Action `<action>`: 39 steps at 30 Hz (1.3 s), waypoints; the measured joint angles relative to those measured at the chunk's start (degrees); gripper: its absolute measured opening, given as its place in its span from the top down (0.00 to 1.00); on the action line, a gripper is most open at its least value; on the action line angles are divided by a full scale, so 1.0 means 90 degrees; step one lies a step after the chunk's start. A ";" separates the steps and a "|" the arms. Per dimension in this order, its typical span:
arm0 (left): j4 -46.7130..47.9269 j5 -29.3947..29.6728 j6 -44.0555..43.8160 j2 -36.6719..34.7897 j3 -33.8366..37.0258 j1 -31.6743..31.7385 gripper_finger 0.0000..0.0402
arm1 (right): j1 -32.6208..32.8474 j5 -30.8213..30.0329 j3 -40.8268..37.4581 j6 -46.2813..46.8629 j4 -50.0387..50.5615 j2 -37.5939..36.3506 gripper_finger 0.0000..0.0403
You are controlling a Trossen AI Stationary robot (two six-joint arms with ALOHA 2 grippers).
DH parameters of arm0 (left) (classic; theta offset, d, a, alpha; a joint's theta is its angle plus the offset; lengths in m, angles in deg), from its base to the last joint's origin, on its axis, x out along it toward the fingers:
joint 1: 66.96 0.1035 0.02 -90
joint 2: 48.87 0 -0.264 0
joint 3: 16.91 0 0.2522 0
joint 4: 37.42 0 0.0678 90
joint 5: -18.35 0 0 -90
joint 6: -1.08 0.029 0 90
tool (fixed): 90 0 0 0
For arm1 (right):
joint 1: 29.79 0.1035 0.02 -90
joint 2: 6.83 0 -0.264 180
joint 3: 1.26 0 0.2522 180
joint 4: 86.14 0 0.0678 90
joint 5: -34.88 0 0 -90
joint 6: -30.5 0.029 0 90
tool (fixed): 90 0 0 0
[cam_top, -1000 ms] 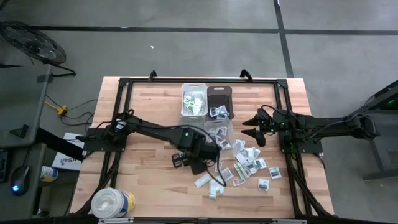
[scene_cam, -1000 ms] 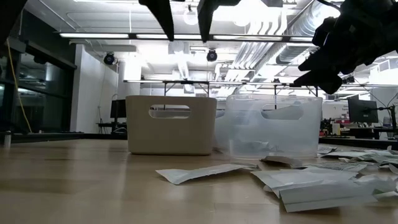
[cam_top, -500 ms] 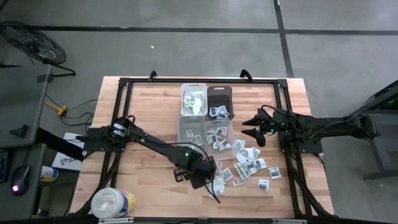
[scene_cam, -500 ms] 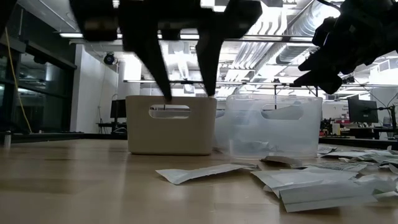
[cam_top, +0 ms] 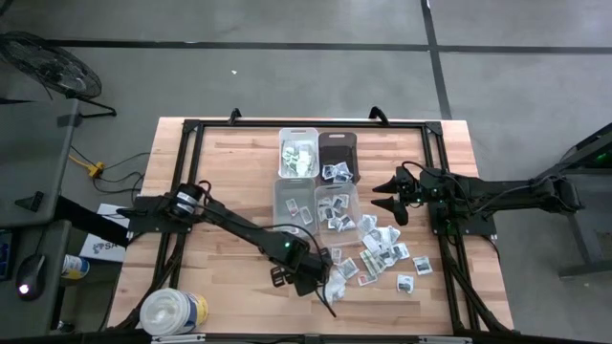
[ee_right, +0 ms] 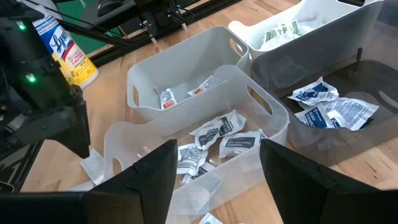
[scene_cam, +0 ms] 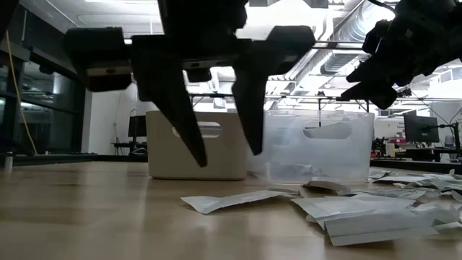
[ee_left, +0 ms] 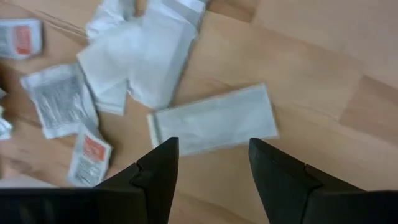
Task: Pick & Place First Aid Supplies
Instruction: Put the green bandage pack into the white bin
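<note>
First aid supplies, small flat packets [cam_top: 384, 250], lie scattered on the wooden table near its right middle, and more lie in the bins. My left gripper [cam_top: 308, 274] hangs open, pointing steeply down, just above a long white packet [ee_left: 214, 127] that lies flat on the table. In the left wrist view the packet lies crosswise under my left gripper [ee_left: 213, 144]. In the low view my left gripper [scene_cam: 225, 155] ends a little above the tabletop and the packet [scene_cam: 231, 201]. My right gripper [cam_top: 385, 195] waits open at the table's right, facing the bins.
Two clear bins [cam_top: 295, 201] [cam_top: 337, 206], a white bin [cam_top: 298, 151] and a dark bin [cam_top: 338, 153] stand in the table's middle toward the far edge. A big white tub [cam_top: 172, 311] stands at the near left corner. Black frame rails [cam_top: 449, 250] run along the table's sides.
My left gripper has come down from well above the table and moved toward the near edge, over the loose packets, and has tipped more steeply downward. Its fingers stay as far apart as before. The packets have not moved.
</note>
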 joint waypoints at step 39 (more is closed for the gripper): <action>-0.0320 -0.0385 -0.0498 0.0613 0.0005 0.0017 0.96 | 0.0001 0.0000 -0.0002 -0.0001 -0.0002 0.0000 0.45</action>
